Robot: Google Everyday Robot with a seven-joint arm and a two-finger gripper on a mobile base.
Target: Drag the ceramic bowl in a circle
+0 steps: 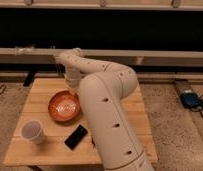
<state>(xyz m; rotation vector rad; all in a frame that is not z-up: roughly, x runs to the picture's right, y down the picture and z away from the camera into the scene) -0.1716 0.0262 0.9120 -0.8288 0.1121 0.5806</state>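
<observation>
Orange-brown glazed ceramic bowl (64, 106), wide and shallow with a darker rim, sits left of centre on the pale wooden slatted table (130, 107). The white segmented robot arm (102, 105) rises from the lower edge of the view, bends, and reaches back toward the bowl's 1 o'clock rim, where the gripper (73, 90) hangs at or just above the edge. How wide the gripper is set, and whether it holds the rim, cannot be told from this view. A small white cup (34, 132) stands at the bowl's 7 o'clock, near but apart; a flat black rectangular phone-like object (76, 137) lies at its 5 o'clock, also apart. The step in hand appears to be the approach to the bowl before the drag. The next move likely calls for steady downward contact on the rim and a curved sweep that avoids the cup and the black object.
</observation>
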